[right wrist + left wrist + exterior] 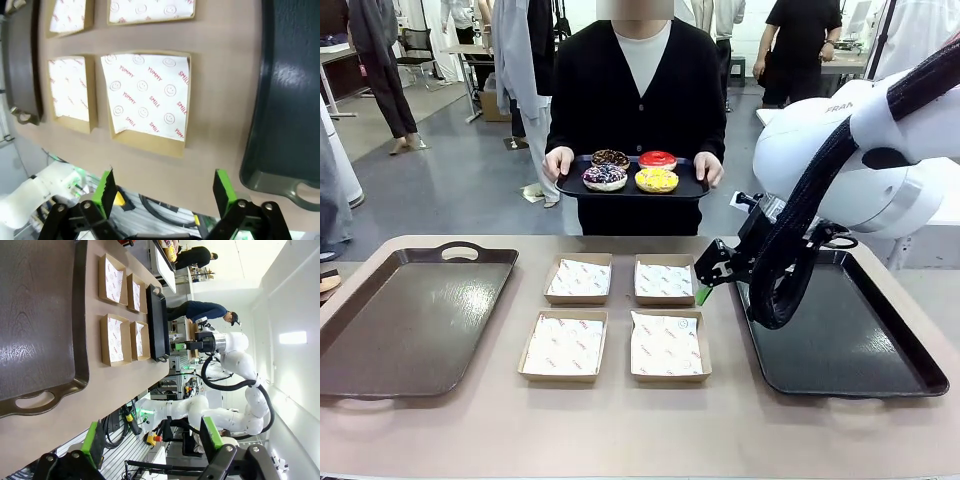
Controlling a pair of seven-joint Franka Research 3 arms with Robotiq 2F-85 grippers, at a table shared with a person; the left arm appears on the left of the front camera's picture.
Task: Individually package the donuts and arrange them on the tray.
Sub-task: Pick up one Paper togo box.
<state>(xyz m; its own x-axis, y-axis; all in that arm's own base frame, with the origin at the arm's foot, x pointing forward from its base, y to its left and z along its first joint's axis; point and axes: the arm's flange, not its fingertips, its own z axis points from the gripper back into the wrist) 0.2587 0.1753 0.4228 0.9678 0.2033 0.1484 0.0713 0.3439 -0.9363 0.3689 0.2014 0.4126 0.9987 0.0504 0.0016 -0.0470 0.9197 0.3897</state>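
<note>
Right gripper (164, 191): jaws apart, nothing between them, hanging over the worktop (620, 430) by the inner edge of the dark tray (840, 345). Left gripper (151, 437): jaws apart too, empty, out past the handle end of the brown tray (410, 320).

Worktop is tan, smooth and matte. Four cardboard boxes (563, 345) sit between the two trays in a two-by-two block, each lined with printed white paper, all empty. Both trays are bare.

Far side: a person holds a small black tray (692, 188) off the worktop at waist height. The donuts (656, 180) are on it, four in a square: yellow and pale-sprinkled in front, red and dark behind.

Step, as I read it: the very start, nothing packaged yet. The next move needs the donuts brought within reach, then a wide, soft grasp on one ring without smearing its icing, and a drop into a lined box.

Room: grey floor, other people standing, desks and chairs behind.
</note>
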